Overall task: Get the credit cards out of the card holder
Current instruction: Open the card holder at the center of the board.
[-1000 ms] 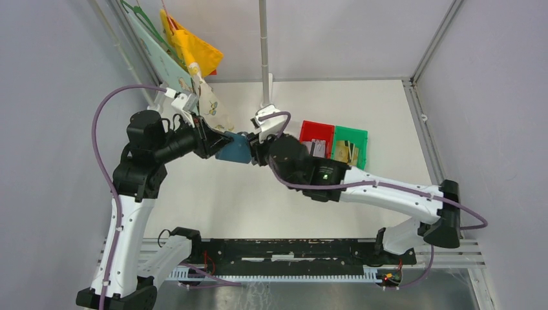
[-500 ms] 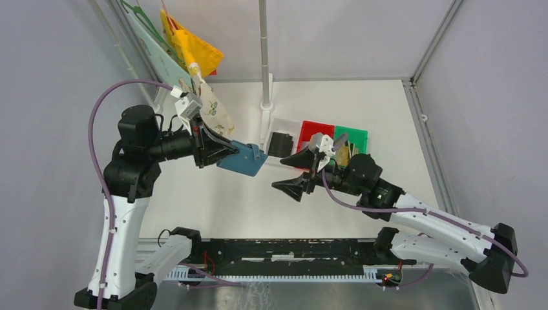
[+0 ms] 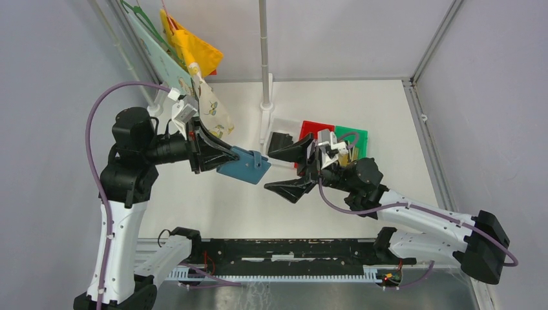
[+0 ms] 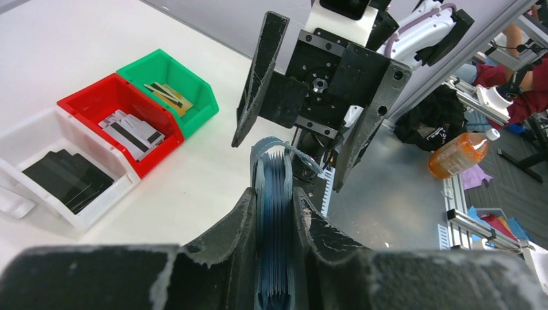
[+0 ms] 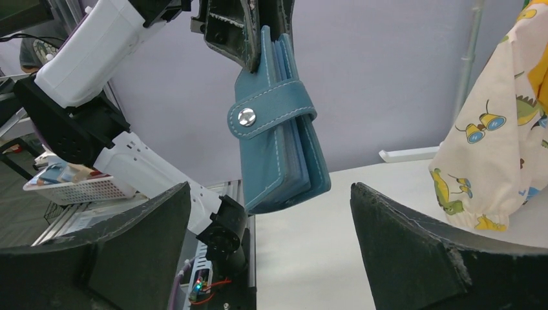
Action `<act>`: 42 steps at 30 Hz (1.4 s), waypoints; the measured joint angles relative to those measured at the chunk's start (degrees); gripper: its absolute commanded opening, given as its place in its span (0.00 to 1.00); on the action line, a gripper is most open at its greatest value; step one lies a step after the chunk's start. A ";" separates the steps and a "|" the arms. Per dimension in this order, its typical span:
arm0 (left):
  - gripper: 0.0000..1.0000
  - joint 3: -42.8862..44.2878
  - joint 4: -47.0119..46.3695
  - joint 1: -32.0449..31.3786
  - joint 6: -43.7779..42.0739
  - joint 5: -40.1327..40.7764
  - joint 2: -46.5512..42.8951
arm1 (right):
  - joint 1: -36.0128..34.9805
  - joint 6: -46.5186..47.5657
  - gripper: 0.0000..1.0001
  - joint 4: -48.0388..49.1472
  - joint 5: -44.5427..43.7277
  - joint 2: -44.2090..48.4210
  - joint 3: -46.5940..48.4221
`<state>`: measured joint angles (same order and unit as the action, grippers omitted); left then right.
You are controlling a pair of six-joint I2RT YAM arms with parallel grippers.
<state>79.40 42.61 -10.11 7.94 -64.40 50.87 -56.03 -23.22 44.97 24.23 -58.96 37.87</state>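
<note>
Pinching teal card holder (image 5: pixel 278 142) aloft by one end with left gripper (image 4: pixel 274 199) | facing it with right gripper (image 3: pixel 274 171) spread wide, empty | may wrench it loose and drop it — if tugged by unfastened snap tab (image 5: pixel 245 117)

the folded card holder (image 5: pixel 278 148) hides its inner pockets, one end buried in the left claw (image 4: pixel 274 206).

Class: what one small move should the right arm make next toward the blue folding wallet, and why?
Probably ease the open right gripper forward to pinch the snap tab. The left gripper holds the teal-blue folding card holder up in the air, its tab looks unfastened, and the right gripper faces it without touching.
</note>
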 measured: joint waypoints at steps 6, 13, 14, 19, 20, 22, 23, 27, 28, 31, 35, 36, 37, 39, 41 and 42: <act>0.02 0.00 -0.44 0.00 0.76 -1.46 -0.04 | -0.83 -0.31 0.98 2.69 -1.14 -3.08 1.75; 0.02 0.55 -0.83 0.02 1.66 -3.30 0.00 | -2.49 0.79 0.89 4.74 -2.38 -7.50 5.92; 0.02 0.68 -0.83 0.02 2.05 -3.61 -0.02 | -2.58 0.94 0.87 5.25 -2.45 -7.96 6.21; 0.02 1.44 -0.94 0.00 3.85 -4.94 0.02 | -2.73 1.77 0.76 8.04 -3.43 -8.48 6.27; 0.02 1.70 -0.96 0.00 4.15 -5.20 0.04 | -2.75 2.08 0.74 8.81 -3.67 -8.48 6.27; 0.02 2.12 -1.31 0.02 4.87 -5.55 0.07 | -2.82 2.49 0.72 9.92 -3.91 -8.48 6.27; 0.02 2.19 -2.01 0.02 5.53 -5.84 0.04 | -2.91 2.62 0.72 10.45 -3.96 -8.50 6.29; 0.02 2.03 -5.31 0.02 8.85 -6.73 -0.20 | -3.65 3.17 0.68 11.74 -3.96 -9.05 7.72; 0.02 1.90 -6.01 0.02 9.44 -6.80 -0.39 | -3.82 3.17 0.67 12.00 -3.96 -9.40 8.35; 0.02 1.57 -7.56 0.02 10.78 -7.54 -1.01 | -4.13 2.86 0.64 13.18 -3.93 -10.34 9.73; 0.02 1.01 -8.90 0.02 11.32 -7.78 -1.51 | -4.33 1.42 0.56 14.62 -3.82 -11.08 10.40; 0.02 0.87 -9.09 0.02 11.34 -7.78 -1.55 | -4.35 1.09 0.54 14.60 -3.76 -11.28 10.73; 0.02 0.83 -9.22 0.02 11.34 -7.80 -1.55 | -4.37 0.83 0.52 14.56 -3.76 -11.43 11.04; 0.02 0.83 -9.68 0.02 11.37 -7.85 -1.55 | -4.42 0.00 0.49 14.12 -3.82 -11.63 11.89; 0.02 0.83 -9.77 0.02 11.41 -8.13 -1.55 | -4.44 -0.98 0.45 14.01 -4.07 -11.80 12.79; 0.02 0.79 -9.77 0.02 11.45 -8.26 -1.55 | -4.44 -1.57 0.42 14.19 -4.33 -11.85 13.00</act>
<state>80.18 32.84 -10.09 19.40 -72.66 49.32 -60.47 -24.80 59.16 19.90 -70.81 50.87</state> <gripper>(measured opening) 0.277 0.482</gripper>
